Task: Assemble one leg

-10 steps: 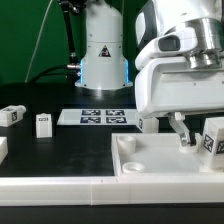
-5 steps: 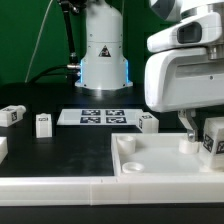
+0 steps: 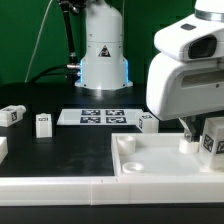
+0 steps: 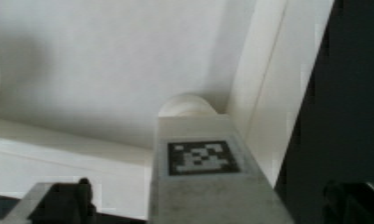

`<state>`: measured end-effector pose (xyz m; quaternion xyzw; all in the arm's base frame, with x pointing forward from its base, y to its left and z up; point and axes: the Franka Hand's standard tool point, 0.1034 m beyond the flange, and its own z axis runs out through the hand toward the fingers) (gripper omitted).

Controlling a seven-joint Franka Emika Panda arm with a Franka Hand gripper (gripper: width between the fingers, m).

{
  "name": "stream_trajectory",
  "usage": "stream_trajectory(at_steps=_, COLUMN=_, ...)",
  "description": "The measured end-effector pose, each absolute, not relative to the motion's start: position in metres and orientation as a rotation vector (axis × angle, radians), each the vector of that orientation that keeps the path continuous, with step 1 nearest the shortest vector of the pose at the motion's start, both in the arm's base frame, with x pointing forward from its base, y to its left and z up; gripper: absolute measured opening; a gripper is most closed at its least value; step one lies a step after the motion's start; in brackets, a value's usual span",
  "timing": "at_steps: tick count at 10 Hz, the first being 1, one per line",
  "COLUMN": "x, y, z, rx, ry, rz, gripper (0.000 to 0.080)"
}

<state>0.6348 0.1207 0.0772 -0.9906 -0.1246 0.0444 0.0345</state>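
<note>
By tray (image 4: 258,60) wall, leg (image 4: 205,160) sits clear btwn spread claw (image 4: 205,205).

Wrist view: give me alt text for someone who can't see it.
A white leg with a black-and-white marker tag sits inside the open claw, touching neither finger. Behind it is the white tray-like piece, with dark table alongside.

Arm: the bulky white robot wrist housing (image 3: 188,80) is shifted toward the exterior view's right and raised slightly.
Gripper: the two-finger gripper (image 3: 192,130) is carried rightward with it.
Block: a small white plastic block with a marker tag (image 3: 148,122), partly hidden a second ago, is now uncovered.
</note>
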Motion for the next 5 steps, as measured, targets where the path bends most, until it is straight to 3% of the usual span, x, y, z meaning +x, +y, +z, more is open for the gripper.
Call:
stream_trajectory(at_steps=1, x=0.6343, y=0.1203, z=0.0763, rx=-3.046, ry=-0.382, rz=0.134, gripper=0.0648)
stream_trajectory(at_steps=2, x=0.6344, y=0.1203, z=0.0762, rx=-3.046, ry=-0.382, rz=0.134, gripper=0.0526)
stream_trajectory(at_steps=3, x=0.6343, y=0.1202, z=0.0761, rx=-3.046, ry=-0.382, rz=0.135, gripper=0.0526)
stream_trajectory(at_steps=4, x=0.6343, y=0.1202, z=0.0760, rx=-3.046, ry=-0.382, rz=0.135, gripper=0.0381)
stream_trajectory(at_steps=5, x=0.6343, y=0.1201, z=0.0760, rx=-3.046, ry=-0.382, rz=0.135, gripper=0.0290)
